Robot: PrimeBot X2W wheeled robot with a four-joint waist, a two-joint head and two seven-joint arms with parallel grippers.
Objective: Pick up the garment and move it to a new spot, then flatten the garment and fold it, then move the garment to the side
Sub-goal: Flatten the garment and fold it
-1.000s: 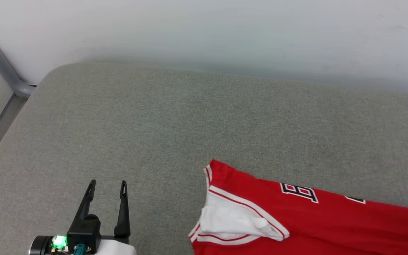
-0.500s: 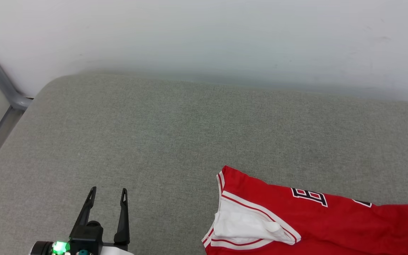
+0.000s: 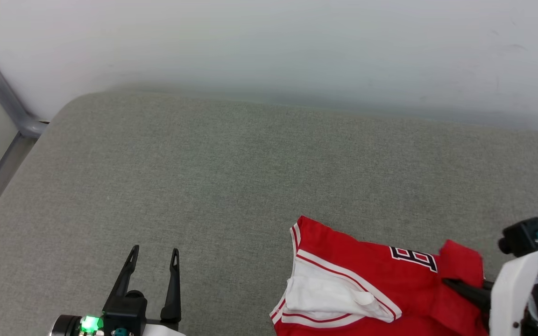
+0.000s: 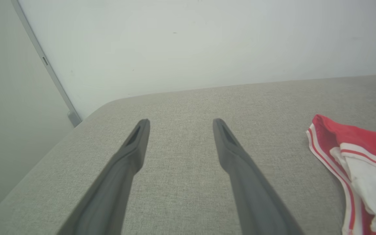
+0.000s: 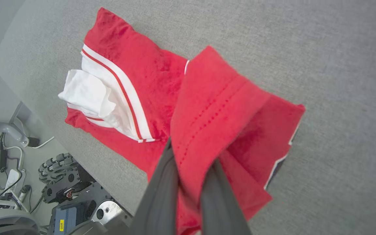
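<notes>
Matt cloth garment; coarse-woven grey upholstery

A grey fabric-covered pad with a rounded far-left corner stretches back to a plain white wall under soft, even light. At the far left, a grey metal rail slants down the wall beside the pad. Below the pad's near edge, cables trail across a pale floor.

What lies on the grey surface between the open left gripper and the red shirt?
Nothing: only the bare grey surface separates the left gripper from the shirt. The head view shows this, and the left wrist view as well.
</notes>
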